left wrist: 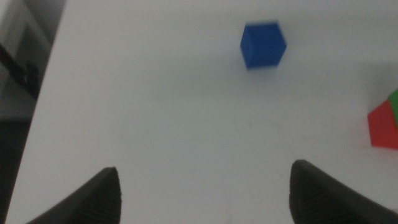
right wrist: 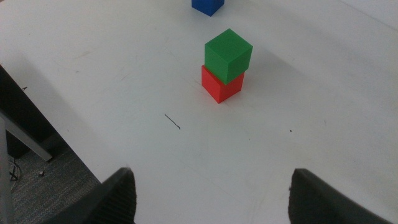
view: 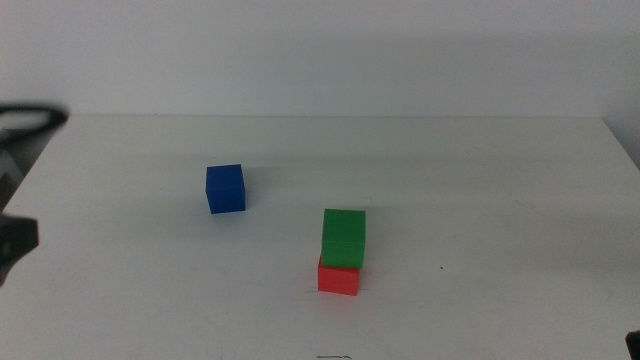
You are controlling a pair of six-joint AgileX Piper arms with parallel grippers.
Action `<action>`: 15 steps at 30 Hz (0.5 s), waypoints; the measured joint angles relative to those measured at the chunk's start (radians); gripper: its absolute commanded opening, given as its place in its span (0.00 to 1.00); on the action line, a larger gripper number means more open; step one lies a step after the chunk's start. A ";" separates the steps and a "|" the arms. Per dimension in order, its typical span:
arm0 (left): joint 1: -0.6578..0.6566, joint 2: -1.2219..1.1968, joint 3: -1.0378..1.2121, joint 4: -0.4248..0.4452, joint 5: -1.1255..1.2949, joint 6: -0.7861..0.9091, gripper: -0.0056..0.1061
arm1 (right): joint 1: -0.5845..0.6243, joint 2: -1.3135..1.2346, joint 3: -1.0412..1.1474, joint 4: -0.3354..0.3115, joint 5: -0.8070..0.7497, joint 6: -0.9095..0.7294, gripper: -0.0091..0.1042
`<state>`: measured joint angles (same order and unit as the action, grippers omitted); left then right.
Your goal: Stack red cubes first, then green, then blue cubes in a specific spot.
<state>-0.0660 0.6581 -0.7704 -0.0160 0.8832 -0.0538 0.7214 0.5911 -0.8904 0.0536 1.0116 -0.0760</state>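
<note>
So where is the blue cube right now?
In the middle view the blue cube sits alone on the white table, left of centre, apart from the green cube stacked on the red cube.

A small matte bright-green cube [right wrist: 228, 55] sits on top of a small matte bright-red cube [right wrist: 220, 86], turned slightly so their sides do not line up. The pair stands on the plain white tabletop [right wrist: 311, 118], set back from its near edge. Beyond them, apart, lies a deep-blue cube [right wrist: 207, 5], only partly in view. The right gripper [right wrist: 211, 196] hangs over the table's edge, its two dark jaws spread wide apart.
</note>
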 measured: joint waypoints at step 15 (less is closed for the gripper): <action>0.000 0.399 -0.179 -0.011 0.039 -0.013 0.87 | 0.000 0.000 0.000 0.000 0.000 0.000 0.64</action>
<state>-0.0660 1.0568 -0.9491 -0.0269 0.9226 -0.0665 0.7214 0.5911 -0.8904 0.0536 1.0116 -0.0760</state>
